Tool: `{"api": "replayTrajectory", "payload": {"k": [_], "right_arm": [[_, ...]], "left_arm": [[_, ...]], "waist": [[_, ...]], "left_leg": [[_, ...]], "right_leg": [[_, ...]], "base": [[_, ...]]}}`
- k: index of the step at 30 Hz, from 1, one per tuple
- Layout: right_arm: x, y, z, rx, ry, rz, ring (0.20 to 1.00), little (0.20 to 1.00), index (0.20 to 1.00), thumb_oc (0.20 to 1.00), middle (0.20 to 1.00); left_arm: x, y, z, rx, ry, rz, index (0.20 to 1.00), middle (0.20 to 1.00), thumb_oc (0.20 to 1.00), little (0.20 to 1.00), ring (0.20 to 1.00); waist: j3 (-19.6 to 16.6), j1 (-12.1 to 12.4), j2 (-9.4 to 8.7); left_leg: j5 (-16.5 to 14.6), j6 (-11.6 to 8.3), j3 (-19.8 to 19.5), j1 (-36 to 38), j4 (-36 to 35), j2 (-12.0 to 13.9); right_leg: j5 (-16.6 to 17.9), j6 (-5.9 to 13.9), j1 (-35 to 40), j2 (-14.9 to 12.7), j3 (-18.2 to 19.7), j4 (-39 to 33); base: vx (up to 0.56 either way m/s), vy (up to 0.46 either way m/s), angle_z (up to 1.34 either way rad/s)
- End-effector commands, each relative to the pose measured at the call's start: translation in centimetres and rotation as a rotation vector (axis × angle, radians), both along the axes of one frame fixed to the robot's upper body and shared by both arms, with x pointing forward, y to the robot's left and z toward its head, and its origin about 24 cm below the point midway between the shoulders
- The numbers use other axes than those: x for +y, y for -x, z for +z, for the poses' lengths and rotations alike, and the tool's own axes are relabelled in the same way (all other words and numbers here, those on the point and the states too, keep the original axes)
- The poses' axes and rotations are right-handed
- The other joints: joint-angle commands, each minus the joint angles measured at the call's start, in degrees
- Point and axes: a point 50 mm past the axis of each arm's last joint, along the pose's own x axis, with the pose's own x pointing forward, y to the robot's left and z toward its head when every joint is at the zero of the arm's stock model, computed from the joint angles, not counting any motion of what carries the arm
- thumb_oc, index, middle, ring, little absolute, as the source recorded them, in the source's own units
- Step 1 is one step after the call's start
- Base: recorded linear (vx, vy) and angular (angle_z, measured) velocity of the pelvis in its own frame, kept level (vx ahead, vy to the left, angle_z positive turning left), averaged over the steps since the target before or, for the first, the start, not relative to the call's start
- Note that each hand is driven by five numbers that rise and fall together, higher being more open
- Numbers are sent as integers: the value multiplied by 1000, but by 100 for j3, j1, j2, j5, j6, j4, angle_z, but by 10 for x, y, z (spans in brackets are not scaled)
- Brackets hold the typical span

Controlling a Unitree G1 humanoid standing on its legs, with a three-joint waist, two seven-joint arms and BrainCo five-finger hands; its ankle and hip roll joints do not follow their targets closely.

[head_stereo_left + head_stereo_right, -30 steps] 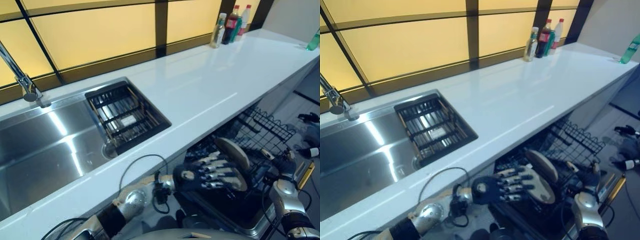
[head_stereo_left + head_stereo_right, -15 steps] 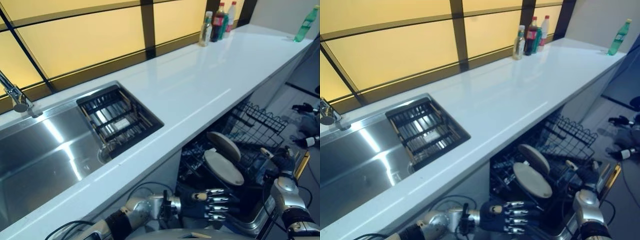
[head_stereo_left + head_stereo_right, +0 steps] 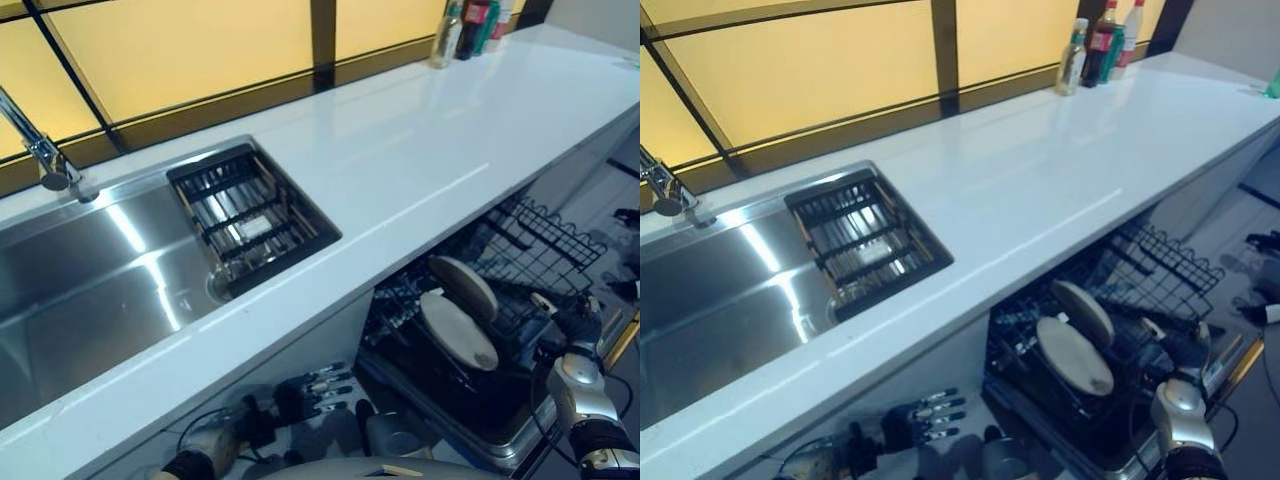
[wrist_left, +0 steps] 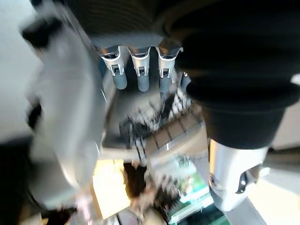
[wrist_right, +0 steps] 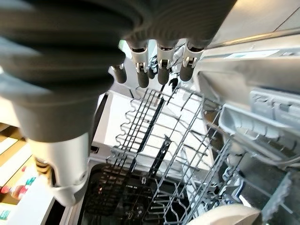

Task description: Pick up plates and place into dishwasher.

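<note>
Beige plates (image 3: 458, 330) upright in the dishwasher rack (image 3: 545, 255) — left hand (image 3: 312, 388) and right hand (image 5: 159, 65) both relaxed, empty.

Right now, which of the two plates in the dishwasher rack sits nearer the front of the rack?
The larger-looking front plate, leaning with its face up; the other plate stands behind it, closer to the counter.

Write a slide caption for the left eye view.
Two plates stand in the pulled-out dishwasher rack below the white counter, both hands empty.
</note>
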Motion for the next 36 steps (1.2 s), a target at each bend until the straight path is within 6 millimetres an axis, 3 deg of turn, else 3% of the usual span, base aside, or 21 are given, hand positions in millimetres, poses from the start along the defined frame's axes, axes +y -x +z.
{"api": "replayTrajectory", "payload": {"k": [1,7,15,19,23,28,32,36], "right_arm": [[-20,-9,36,-140,89,-38,1000,1000,1000,1000,1000],[-23,-4,32,-135,84,-59,1000,1000,1000,1000,1000],[-34,6,35,-137,103,-91,1000,1000,1000,1000,1000],[-37,13,31,-144,86,-142,1000,1000,1000,1000,1000],[-43,25,27,-222,11,-271,1000,1000,1000,1000,1000],[-45,32,25,-208,17,-397,1000,1000,1000,1000,1000],[-58,58,9,-187,-26,-542,1000,1000,1000,1000,1000],[-61,74,-2,-163,-56,-585,1000,1000,1000,1000,1000]], "left_arm": [[17,15,-5,-36,-73,-23,1000,1000,1000,1000,1000],[46,43,-20,61,-211,2,1000,1000,1000,1000,1000],[90,91,-36,237,-420,196,1000,1000,1000,1000,1000],[109,105,-39,283,-559,305,1000,1000,1000,1000,1000],[118,121,-42,325,-709,327,1000,1000,1000,1000,1000],[122,124,-44,355,-862,387,1000,1000,1000,1000,1000],[120,135,-47,360,-990,385,1000,1000,1000,1000,1000],[120,137,-47,346,-1006,346,1000,1000,1000,1000,1000]], "waist": [[-52,234,-52],[-72,361,-56],[-166,476,20],[-126,514,53],[-56,539,55],[32,523,50],[19,609,0],[32,690,-18]], "left_leg": [[-50,297,-31,30,-105,118],[-42,262,-151,66,-103,123],[-14,188,-252,168,-206,93],[20,158,-346,139,-216,62],[18,141,-415,56,-164,70],[36,119,-441,-89,-84,98],[22,115,-510,-142,-35,106],[17,114,-580,-222,9,80]], "right_leg": [[268,353,-316,-140,-108,220],[207,330,-211,-118,-231,195],[73,286,-75,-112,-317,123],[27,254,-112,-110,-333,165],[-21,233,-172,-105,-344,235],[-8,226,-295,-111,-376,309],[14,266,-283,-127,-436,314],[58,305,-311,-188,-535,319]], "base": [[45,-59,11],[60,-22,10],[60,15,5],[27,16,8],[5,-12,8],[-20,-6,7],[42,-65,13],[17,-58,10]]}}
